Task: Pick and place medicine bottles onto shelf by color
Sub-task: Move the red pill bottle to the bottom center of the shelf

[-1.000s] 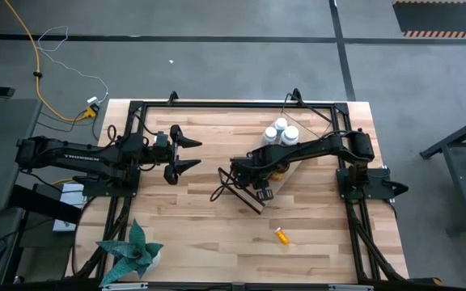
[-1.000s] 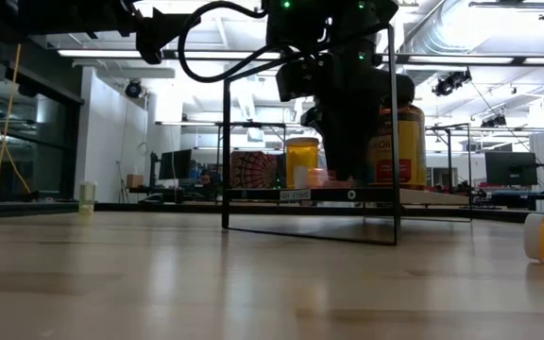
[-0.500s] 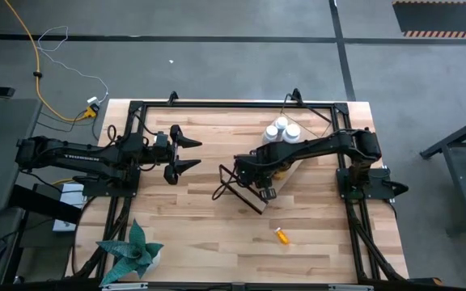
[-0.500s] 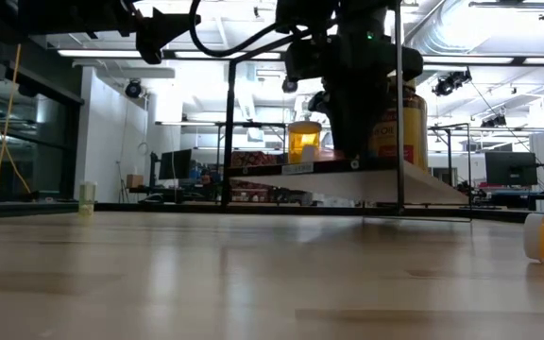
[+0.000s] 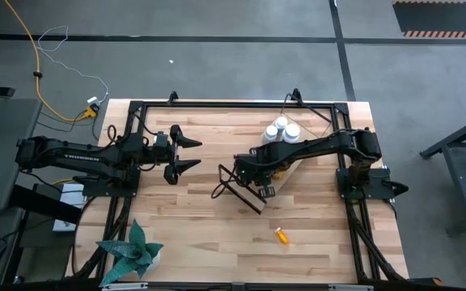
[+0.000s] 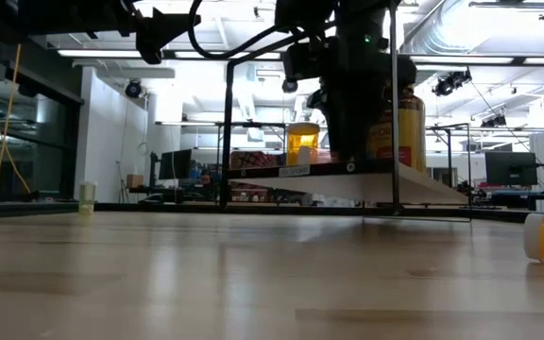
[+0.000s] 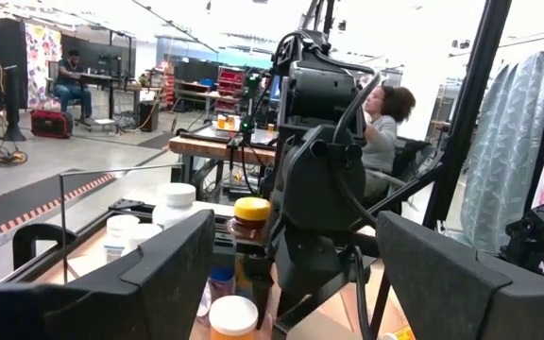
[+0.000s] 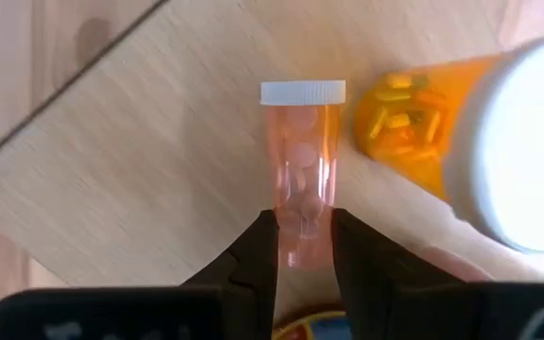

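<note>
1. Right wrist view: right gripper (image 8: 300, 247) clamped on a small orange vial (image 8: 301, 170) with a white cap, one dark finger (image 8: 256, 253) on either side of its body.
2. Vial sits over the light wooden shelf board (image 8: 149, 161); cap end points away from the gripper.
3. Just beside the vial, a fatter orange bottle (image 8: 423, 132) with a white cap, filled with yellow and orange capsules.
4. High view: right gripper (image 5: 263, 179) reaches in over the shelf (image 5: 291, 171) near mid-table. White bottles (image 5: 281, 132) stand beyond it, toward the table's far edge.
5. One orange bottle (image 5: 282, 235) lies on the table (image 5: 201, 226), well apart from the gripper, on the near side.
6. Low view: shelf (image 6: 385, 181) tilted, one side lifted off the table; amber bottle (image 6: 301, 142) stands on it.
7. Left gripper (image 5: 186, 154) hangs over the table's left part, fingers apart, holding nothing.
</note>
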You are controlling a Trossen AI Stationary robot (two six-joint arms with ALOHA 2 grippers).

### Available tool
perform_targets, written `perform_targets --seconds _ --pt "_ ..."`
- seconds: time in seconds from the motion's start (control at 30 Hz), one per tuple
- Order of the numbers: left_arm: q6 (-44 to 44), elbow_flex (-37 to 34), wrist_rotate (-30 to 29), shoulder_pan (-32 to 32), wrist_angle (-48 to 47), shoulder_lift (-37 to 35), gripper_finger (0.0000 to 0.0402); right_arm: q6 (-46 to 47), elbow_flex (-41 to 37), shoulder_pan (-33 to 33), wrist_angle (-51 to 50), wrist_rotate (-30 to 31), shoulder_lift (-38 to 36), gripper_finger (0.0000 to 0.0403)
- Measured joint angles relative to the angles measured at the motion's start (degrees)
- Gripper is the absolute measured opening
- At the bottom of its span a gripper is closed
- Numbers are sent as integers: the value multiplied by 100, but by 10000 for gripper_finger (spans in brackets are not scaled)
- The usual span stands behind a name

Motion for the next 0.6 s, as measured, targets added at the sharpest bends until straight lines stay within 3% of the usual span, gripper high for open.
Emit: perform_targets --seconds 0.6 --pt "52 0 -70 0 0 0 282 -375 18 -15 5 109 140 78"
